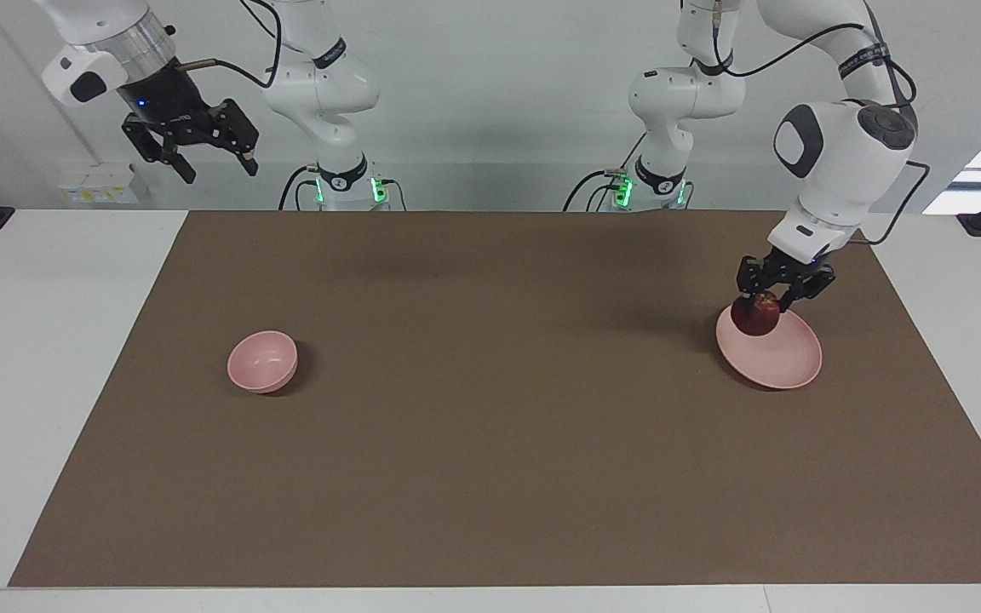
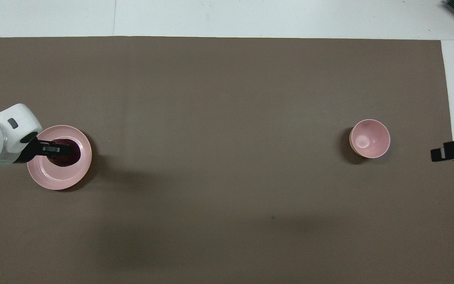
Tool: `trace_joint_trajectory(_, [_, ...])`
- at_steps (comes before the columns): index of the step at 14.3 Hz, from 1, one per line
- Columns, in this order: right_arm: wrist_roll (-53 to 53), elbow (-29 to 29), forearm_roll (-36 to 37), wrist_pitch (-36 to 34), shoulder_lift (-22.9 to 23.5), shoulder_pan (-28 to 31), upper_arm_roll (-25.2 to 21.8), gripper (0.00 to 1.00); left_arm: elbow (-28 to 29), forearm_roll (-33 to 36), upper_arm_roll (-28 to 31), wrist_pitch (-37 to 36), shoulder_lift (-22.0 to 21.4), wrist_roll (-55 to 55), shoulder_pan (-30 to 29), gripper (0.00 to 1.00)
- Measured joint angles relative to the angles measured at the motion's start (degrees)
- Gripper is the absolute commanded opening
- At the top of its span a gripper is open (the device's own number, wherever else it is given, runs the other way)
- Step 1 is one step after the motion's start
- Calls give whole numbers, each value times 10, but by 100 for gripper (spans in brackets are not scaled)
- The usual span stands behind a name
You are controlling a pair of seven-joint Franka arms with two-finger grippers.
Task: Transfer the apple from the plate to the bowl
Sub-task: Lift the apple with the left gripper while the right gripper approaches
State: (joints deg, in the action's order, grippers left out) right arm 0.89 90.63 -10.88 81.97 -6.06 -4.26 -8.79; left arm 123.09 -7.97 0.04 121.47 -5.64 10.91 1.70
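The dark red apple hangs above the pale pink plate toward the left arm's end of the table. My left gripper holds it up, with a finger against each side of its upper half, shut on the apple. In the overhead view the left gripper covers part of the apple above the plate. The small deep pink bowl stands empty toward the right arm's end and also shows in the overhead view. My right gripper waits open, high up near the middle of the mat's right-arm end.
A brown mat covers most of the white table. Plate and bowl stand far apart on it, with bare mat between them. The right gripper's tip shows at the overhead view's edge beside the bowl.
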Motion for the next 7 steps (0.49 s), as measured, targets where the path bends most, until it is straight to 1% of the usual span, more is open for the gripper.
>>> trace_joint_trajectory(4, [85, 31, -49, 22, 8, -18, 4, 100, -2, -123, -27, -13, -2, -28, 8, 0])
trace_joint_trajectory(7, [177, 38, -117, 25, 21, -24, 6, 100, -4, -233, -50, -6, -2, -36, 10, 0])
